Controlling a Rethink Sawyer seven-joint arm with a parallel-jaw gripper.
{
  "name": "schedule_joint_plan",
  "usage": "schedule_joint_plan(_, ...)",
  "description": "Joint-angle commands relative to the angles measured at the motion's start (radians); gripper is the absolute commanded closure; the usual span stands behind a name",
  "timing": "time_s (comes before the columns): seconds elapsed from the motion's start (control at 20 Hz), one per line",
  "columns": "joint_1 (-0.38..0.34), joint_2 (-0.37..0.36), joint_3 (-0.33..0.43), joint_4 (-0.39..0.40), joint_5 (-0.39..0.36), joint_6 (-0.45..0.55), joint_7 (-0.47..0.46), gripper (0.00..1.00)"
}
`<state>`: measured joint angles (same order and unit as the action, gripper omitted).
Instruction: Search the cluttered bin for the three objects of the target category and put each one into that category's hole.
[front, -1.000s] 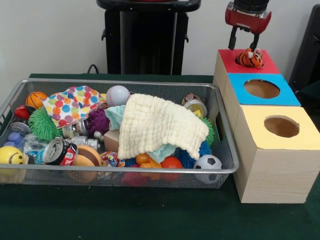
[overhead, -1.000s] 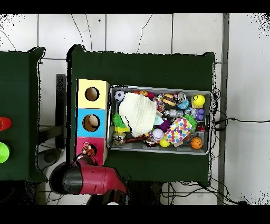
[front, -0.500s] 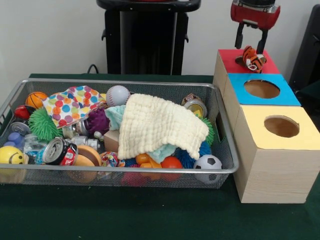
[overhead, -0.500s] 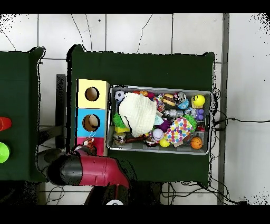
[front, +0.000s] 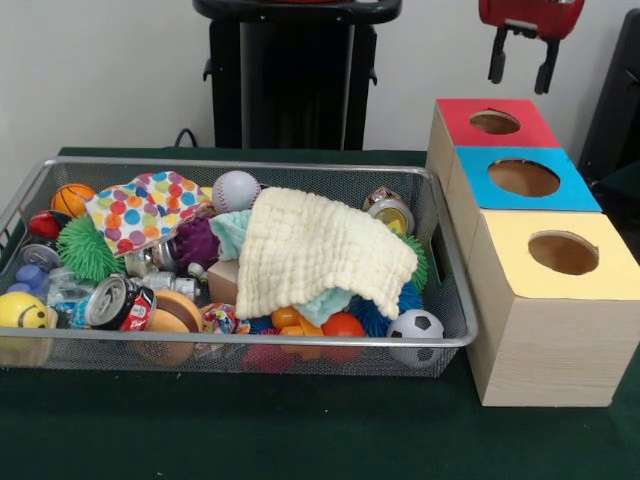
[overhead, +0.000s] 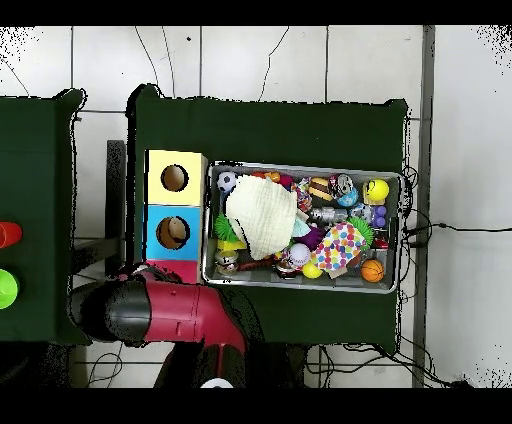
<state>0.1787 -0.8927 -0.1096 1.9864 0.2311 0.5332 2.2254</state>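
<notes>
Overhead, empty gripper (front: 519, 66) spread open above red box (front: 497, 123), cream cloth (front: 318, 250) covering toys in mesh bin (front: 300, 341).

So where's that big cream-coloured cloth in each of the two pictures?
Front view: the cream cloth is draped over the toys in the middle of the mesh bin, slightly right of centre.
Overhead view: the cream cloth lies in the bin's left part, nearest the boxes.
Shared landmark: the soccer ball sits in the bin corner beside the yellow-topped box.
</notes>
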Motion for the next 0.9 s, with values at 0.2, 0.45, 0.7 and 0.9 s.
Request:
schedule_joint_plan(0.2,-0.031,0.032,0.042,-0.062,0.020,0.032,0.130,0.00)
schedule_joint_plan(0.45,-0.024,0.046,0.033,-0.062,0.011,0.016,0.135,0.00)
schedule_joint_plan(0.7,-0.040,0.065,0.046,-0.050,0.010,-0.021,0.119,0.00)
schedule_joint_plan(0.9,-0.069,0.092,0.066,-0.024,-0.009,-0.085,0.081,0.00)
